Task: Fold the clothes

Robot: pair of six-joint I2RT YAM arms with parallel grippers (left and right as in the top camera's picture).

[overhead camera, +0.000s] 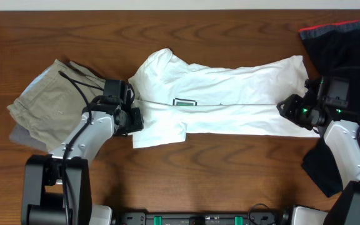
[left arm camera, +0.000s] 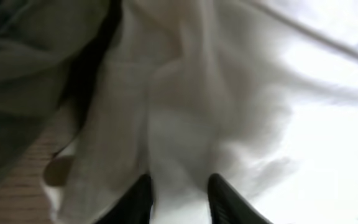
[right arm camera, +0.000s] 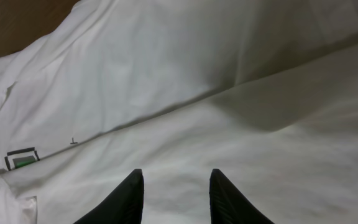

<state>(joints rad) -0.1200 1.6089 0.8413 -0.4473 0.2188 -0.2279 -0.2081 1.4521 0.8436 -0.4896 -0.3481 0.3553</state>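
Overhead and wrist views of the folding station. We see the white T-shirt (overhead camera: 230, 100) stretched left to right across the middle of the wooden table (overhead camera: 199, 25), doubled along its length so that a long crease runs through it. Its small green-and-grey print (overhead camera: 184, 102) sits on that crease, left of centre. A sleeve juts toward the near edge at the shirt's left end. The khaki garment (overhead camera: 49, 103) lies just beside that left end, and the black garment with a red stripe (overhead camera: 342, 37) lies at the far right corner, next to the shirt's right end. The left gripper (left arm camera: 179, 179) is over the shirt's left end, close to the khaki cloth. In its wrist view the two dark fingers (left arm camera: 135, 202) stand partly apart, with rumpled white fabric filling the gap. We cannot tell whether they have pinched that fabric or merely sit against it. The right gripper (right arm camera: 176, 174) is at the shirt's right end, near the edge closest to the robot. Its fingers (right arm camera: 126, 199) also stand partly apart, and the white cloth seen between them looks flat and smooth, so we see nothing clamped there. The same wrist view shows the print at the lower left and a corner of bare table at the upper left.
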